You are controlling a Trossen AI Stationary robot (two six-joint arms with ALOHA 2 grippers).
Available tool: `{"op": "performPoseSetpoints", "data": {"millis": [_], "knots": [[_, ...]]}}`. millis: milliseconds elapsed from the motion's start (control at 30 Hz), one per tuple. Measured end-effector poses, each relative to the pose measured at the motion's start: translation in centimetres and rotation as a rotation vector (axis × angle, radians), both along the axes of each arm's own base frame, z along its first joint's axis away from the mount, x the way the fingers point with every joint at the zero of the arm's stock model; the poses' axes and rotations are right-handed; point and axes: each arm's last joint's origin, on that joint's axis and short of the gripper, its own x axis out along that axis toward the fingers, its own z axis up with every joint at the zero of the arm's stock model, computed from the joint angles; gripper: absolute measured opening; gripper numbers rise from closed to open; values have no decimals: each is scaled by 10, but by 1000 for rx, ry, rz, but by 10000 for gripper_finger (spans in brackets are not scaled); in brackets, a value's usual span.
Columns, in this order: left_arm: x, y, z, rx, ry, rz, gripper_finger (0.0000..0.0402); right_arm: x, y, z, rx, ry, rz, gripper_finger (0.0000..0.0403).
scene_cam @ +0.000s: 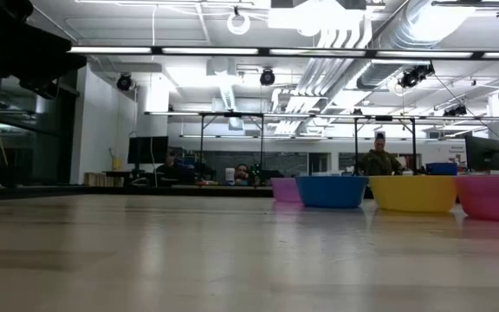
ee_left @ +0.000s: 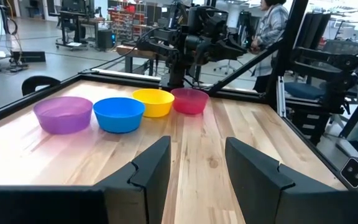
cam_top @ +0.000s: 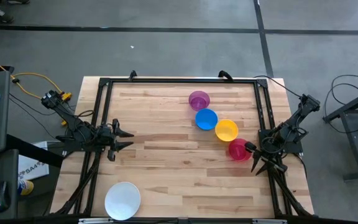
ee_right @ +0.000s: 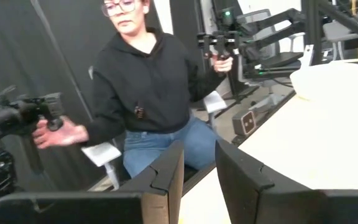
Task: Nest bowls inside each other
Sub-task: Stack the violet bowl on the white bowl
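Note:
Four small bowls stand in a slanting row on the table's right half, each on its base: purple (cam_top: 199,99), blue (cam_top: 206,119), yellow (cam_top: 226,129) and red-pink (cam_top: 238,150). The left wrist view shows the same row, from purple (ee_left: 63,113) to red-pink (ee_left: 190,100). A larger white bowl (cam_top: 122,200) sits alone near the front left edge. My left gripper (cam_top: 128,139) hovers open at the table's left side, pointing level toward the row. My right gripper (cam_top: 258,163) hovers open at the right edge beside the red-pink bowl, pointing toward the near edge. Neither has anything between its fingers.
A black frame rail (cam_top: 179,81) runs around the tabletop. Bare wood lies between the row and the white bowl (ee_right: 325,81). A person in a black hoodie (ee_right: 145,87) sits beyond the near edge, holding control handles. Other people stand in the room beyond the table.

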Motion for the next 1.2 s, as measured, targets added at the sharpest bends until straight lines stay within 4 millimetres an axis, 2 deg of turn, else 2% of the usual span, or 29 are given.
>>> {"op": "performPoseSetpoints", "data": {"millis": [267,500,600,700,933,1200], "knots": [[0,0,0,-1,-1,0,155,0,0,0,-11,-18,5,87],[0,0,0,-7,-1,-1,155,1,-4,21,-28,-342,-168,87],[0,0,0,-19,7,-3,155,-2,-8,34,19,-496,-216,87],[0,0,-3,-28,25,-3,155,-5,-10,43,90,-565,-235,87],[0,0,-2,-39,23,14,155,-10,-15,53,254,-575,-227,87],[0,2,-2,-57,20,57,155,-8,-14,51,290,-498,-200,87]]}}
